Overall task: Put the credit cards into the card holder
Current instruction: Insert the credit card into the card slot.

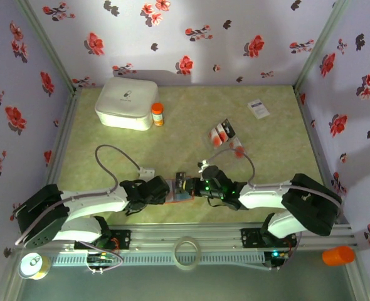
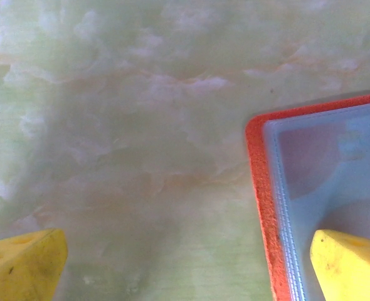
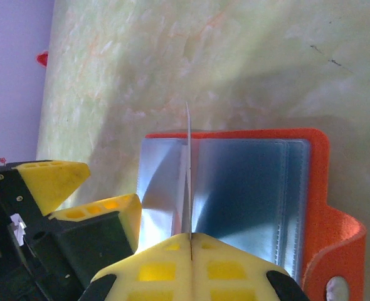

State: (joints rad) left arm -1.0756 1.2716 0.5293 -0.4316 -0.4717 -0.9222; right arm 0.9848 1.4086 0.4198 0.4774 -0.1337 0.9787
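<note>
The card holder lies open on the green mat near the front edge, orange-rimmed with blue-grey clear pockets. My right gripper is shut on one credit card, seen edge-on and standing upright over the holder's middle fold. My left gripper is open at the holder's left end; its right fingertip rests over the pocket panel, and its left one is above bare mat. In the top view the two grippers, left and right, meet over the holder. More credit cards lie farther back.
A white box and an orange-capped bottle stand at the back left. A white printed card lies at the back right. A grey cable loops above the mat to my left arm's white wrist camera.
</note>
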